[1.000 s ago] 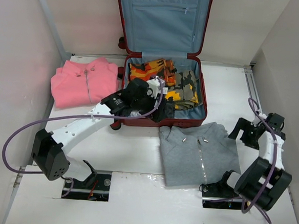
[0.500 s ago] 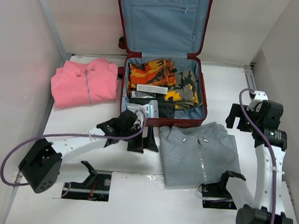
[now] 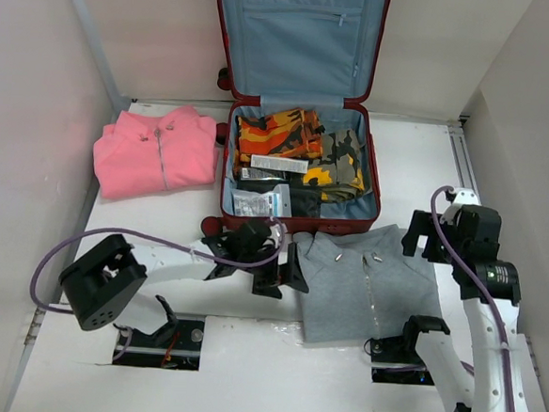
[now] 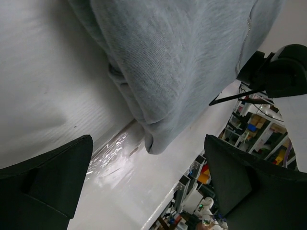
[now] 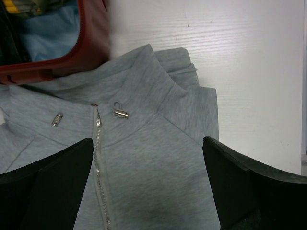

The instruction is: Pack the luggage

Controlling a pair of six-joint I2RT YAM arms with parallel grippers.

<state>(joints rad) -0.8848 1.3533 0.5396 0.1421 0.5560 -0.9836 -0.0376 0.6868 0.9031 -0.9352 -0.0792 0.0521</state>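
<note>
White links (image 3: 162, 262), black joints (image 3: 99, 293), purple cables (image 3: 131, 234); black left pincer (image 4: 148, 158), right pincer (image 5: 147, 158).

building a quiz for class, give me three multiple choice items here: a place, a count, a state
1. Relative to the luggage, the pink top lies: A inside; B on the table, to its left; C behind it.
2. Folded tops outside the luggage: A one; B three; C two.
3. The luggage is: A open, lid upright; B shut; C open, lid flat.
Key: B, it lies on the table; C, the pink top and the grey top; A, the lid stands up.
</note>
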